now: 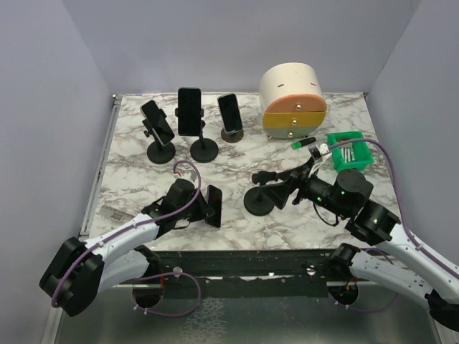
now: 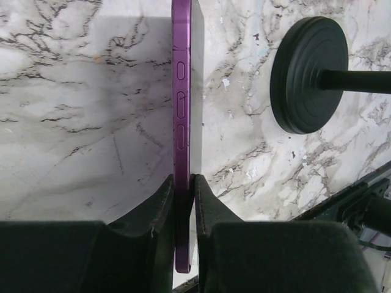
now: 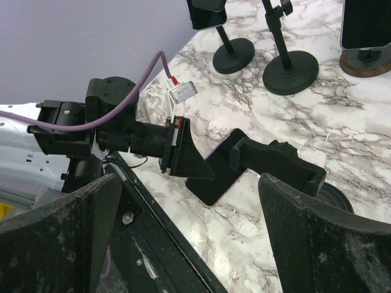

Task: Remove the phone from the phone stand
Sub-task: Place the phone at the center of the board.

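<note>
The purple phone (image 1: 214, 206) stands on edge on the marble near the table's front edge, off the stand. My left gripper (image 1: 203, 206) is shut on its lower end. In the left wrist view both fingers flank the phone (image 2: 182, 110), with only a sliver of light beside the right finger of the gripper (image 2: 183, 186). The black phone stand (image 1: 259, 199) stands empty to the right, its round base (image 2: 308, 73) on the marble. My right gripper (image 1: 290, 185) is open, and the stand's clamp head (image 3: 275, 162) lies ahead between its wide fingers (image 3: 183, 232).
Three more phones sit on stands at the back left (image 1: 158, 123), (image 1: 190, 111), (image 1: 229, 111). A round cream drawer unit (image 1: 292, 100) and a green box (image 1: 349, 150) stand at the back right. The table's front rail (image 3: 165, 244) runs just below both grippers.
</note>
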Motion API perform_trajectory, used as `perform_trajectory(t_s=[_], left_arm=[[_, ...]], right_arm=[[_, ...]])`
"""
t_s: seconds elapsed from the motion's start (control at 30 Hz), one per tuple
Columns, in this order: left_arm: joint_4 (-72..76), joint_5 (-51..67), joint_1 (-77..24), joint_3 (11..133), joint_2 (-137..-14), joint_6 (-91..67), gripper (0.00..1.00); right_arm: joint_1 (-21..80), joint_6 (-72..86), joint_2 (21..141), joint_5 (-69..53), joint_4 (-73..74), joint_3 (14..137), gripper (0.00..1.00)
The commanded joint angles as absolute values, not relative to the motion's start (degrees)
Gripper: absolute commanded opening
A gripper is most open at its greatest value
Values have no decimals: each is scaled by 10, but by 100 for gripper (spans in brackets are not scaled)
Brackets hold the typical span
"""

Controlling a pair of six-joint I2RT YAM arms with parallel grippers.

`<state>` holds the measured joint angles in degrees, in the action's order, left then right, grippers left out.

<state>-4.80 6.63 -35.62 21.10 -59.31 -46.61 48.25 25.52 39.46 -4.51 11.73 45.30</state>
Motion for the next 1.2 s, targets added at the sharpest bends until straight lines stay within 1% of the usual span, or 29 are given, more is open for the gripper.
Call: perform_trajectory(t_s=[0.0, 0.1, 0.2, 0.4, 0.7, 1.0, 1.1, 1.17], left_arm=[[-83, 6, -352, 177, -602, -473, 19], [-74, 4, -352, 162, -600, -482, 28], [-72, 4, -352, 155, -595, -484, 32], [-80, -16, -352, 155, -586, -485, 36], [-113, -58, -352, 159, -563, -499, 50], [-146, -71, -358, 195, -505, -485, 57], [-158, -94, -383, 233, -518, -478, 59], [-161, -129, -417, 256, -537, -480, 61]], right_arm=[[483, 261, 385, -34, 122, 444, 100], [483, 263, 385, -31, 124, 443, 100], [483, 263, 384, -30, 128, 444, 100], [483, 264, 381, -26, 133, 445, 100], [483, 266, 373, -17, 140, 437, 100], [483, 257, 368, -5, 145, 439, 100], [483, 252, 369, 16, 148, 442, 100], [483, 246, 370, 22, 151, 444, 100]])
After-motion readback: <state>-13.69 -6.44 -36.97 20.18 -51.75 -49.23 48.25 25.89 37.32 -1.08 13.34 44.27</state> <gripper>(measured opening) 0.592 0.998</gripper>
